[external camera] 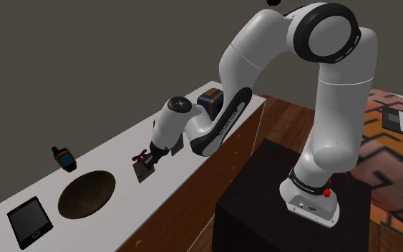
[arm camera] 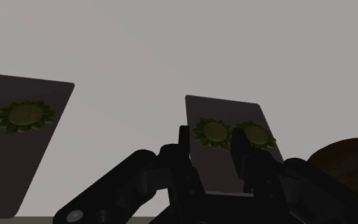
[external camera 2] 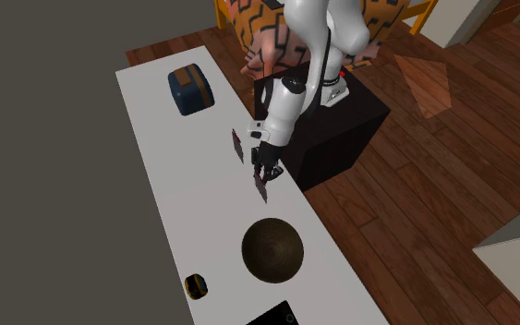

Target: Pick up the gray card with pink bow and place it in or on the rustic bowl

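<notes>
The gripper (arm camera: 210, 137) is at the gray card (external camera: 144, 172), near the counter (external camera: 114, 143) edge beside the stand (external camera: 264, 207); we cannot tell whether its jaws hold it. The dark bowl (external camera: 86, 193) is apart and empty, so we judge carrying and placing remain.

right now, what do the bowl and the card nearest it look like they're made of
The bowl looks like rough matte wood or earthenware: it is dark brown and mottled, with no shine. The look leaves open which of the two it is. The card nearest it looks like thin stiff paper or cardboard: a flat grey sheet with printed green flowers and a dull finish.
</notes>
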Controlling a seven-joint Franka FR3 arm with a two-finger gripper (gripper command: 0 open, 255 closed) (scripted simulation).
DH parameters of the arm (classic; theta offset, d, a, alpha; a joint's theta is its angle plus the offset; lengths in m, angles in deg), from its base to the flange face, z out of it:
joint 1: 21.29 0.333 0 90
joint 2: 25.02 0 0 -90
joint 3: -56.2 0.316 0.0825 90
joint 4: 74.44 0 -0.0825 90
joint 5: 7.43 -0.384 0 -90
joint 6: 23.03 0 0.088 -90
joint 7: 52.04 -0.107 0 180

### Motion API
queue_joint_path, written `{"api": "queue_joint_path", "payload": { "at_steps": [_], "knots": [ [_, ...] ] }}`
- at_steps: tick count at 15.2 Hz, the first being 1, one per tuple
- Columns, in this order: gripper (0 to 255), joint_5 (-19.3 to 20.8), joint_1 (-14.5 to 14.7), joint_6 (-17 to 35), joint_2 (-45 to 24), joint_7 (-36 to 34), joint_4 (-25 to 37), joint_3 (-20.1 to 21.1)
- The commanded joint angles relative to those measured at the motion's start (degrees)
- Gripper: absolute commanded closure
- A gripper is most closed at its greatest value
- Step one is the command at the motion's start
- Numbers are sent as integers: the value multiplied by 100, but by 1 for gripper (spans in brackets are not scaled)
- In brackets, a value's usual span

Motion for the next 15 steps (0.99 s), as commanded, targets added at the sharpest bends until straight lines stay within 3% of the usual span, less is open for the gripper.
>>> {"api": "queue_joint_path", "payload": {
  "at_steps": [1,4,15],
  "knots": [
    [255,0,0,0,0,0,0,0],
    [255,3,3,0,-2,-3,1,-2],
    [255,-1606,-800,-597,751,1333,-100,1045]
  ]
}}
